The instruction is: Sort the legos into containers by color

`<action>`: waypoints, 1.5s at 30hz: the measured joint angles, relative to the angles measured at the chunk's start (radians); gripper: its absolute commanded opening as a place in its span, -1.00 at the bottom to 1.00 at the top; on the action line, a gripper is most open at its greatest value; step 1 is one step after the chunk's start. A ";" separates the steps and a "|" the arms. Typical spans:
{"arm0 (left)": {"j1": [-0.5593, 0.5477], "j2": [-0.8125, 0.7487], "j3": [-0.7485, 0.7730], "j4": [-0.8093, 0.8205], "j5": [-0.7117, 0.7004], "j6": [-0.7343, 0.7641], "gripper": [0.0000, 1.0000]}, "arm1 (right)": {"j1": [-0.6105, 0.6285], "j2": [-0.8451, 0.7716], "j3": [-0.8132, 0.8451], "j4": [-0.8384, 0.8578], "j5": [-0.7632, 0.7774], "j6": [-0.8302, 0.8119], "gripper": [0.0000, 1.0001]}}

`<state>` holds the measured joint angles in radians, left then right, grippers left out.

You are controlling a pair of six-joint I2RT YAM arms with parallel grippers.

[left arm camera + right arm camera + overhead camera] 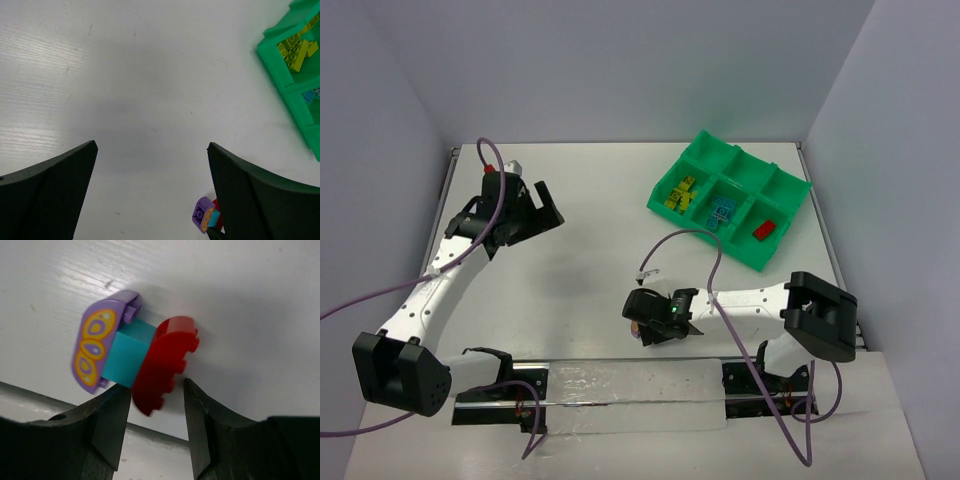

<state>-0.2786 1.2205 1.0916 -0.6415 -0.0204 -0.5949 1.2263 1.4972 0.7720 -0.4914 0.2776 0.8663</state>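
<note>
Three legos are stuck together on the table: a purple brick with a butterfly print, a cyan brick and a red brick. My right gripper is low at this cluster with its jaws partly closed. The red brick's lower edge lies between the fingertips; the left finger touches the cluster and a gap shows at the right finger. My left gripper hangs wide open over bare table, holding nothing; the purple brick shows beside its right finger. The green tray holds yellow legos, blue legos and a red lego.
The tray's near corner shows at the left wrist view's right edge, with yellow legos inside. A metal rail runs along the near table edge between the arm bases. Purple cables loop beside both arms.
</note>
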 measured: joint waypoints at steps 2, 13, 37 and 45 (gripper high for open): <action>-0.002 0.000 -0.001 0.002 0.003 0.000 0.99 | 0.000 0.019 0.015 0.004 0.010 -0.008 -0.11; -0.043 0.011 -0.028 0.030 0.095 -0.016 0.99 | 0.000 0.049 0.047 0.003 0.060 -0.031 -1.00; -0.169 -0.027 -0.655 0.762 0.695 -0.419 0.96 | -0.033 -0.057 0.193 -0.095 0.130 -0.107 -1.00; -0.180 -0.089 -0.676 0.848 0.744 -0.455 0.95 | -0.036 -0.057 0.199 -0.114 0.130 -0.117 -1.00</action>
<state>-0.4585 1.1312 0.4152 0.2061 0.7231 -1.0501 1.1904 1.4403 0.9713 -0.6053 0.4072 0.7494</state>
